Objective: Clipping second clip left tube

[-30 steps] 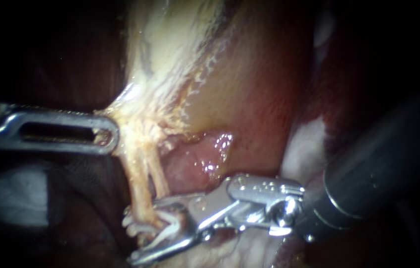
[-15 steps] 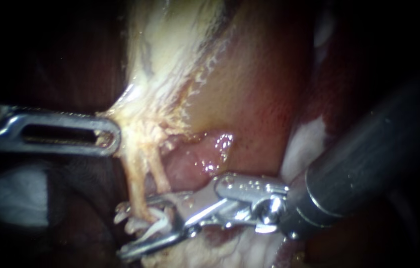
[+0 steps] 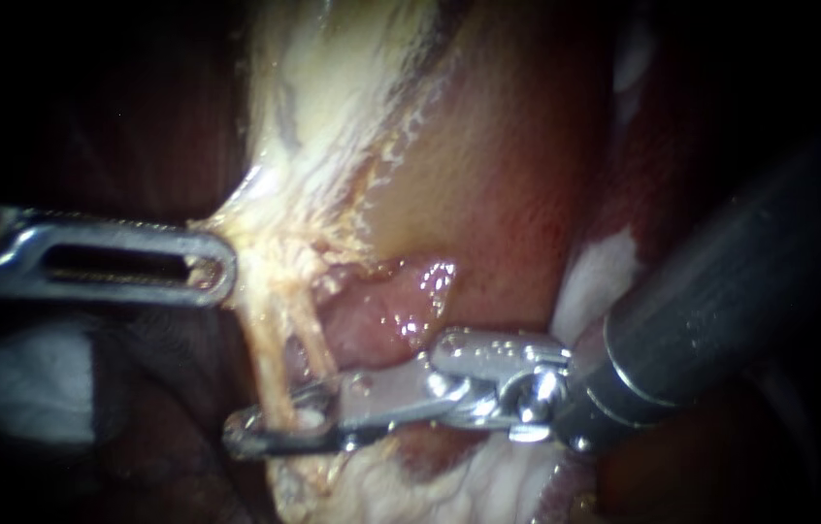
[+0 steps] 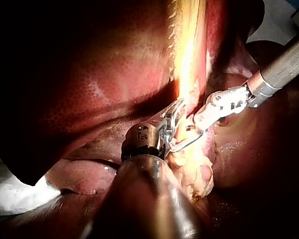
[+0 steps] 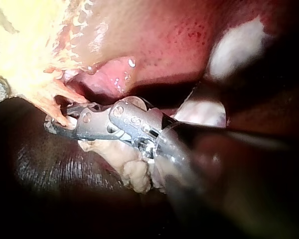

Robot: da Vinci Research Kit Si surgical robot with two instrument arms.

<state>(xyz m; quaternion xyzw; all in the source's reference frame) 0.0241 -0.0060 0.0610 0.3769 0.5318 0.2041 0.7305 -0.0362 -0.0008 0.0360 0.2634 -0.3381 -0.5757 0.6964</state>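
Two thin pale tubes run down from the stringy yellow tissue; the left tube (image 3: pixel 270 364) lies beside the right tube (image 3: pixel 316 344). My right instrument (image 3: pixel 241 435) comes in from the right, its jaws pressed together across the left tube low down. A pale bit shows between them (image 3: pixel 311 418); I cannot tell whether it is a clip. The right wrist view shows these jaws (image 5: pixel 57 127) shut on the strand. My left instrument (image 3: pixel 221 262) holds the stringy tissue (image 3: pixel 265 247) above the tubes, its slotted jaw flat, and the left wrist view shows its jaws (image 4: pixel 173 118) shut on that tissue.
Pale yellow gallbladder (image 3: pixel 333 107) rises above the tubes, with red glistening tissue (image 3: pixel 401 311) just right of them. Dark liver (image 4: pixel 89 74) fills one side. White material (image 3: pixel 605 277) lies behind the right shaft (image 3: pixel 721 320). Lumpy pale fat (image 5: pixel 132 167) sits under the right jaws.
My right instrument's jaws were open around the left tube with a white clip between them; they have now shut on the tube. The left instrument has held still.
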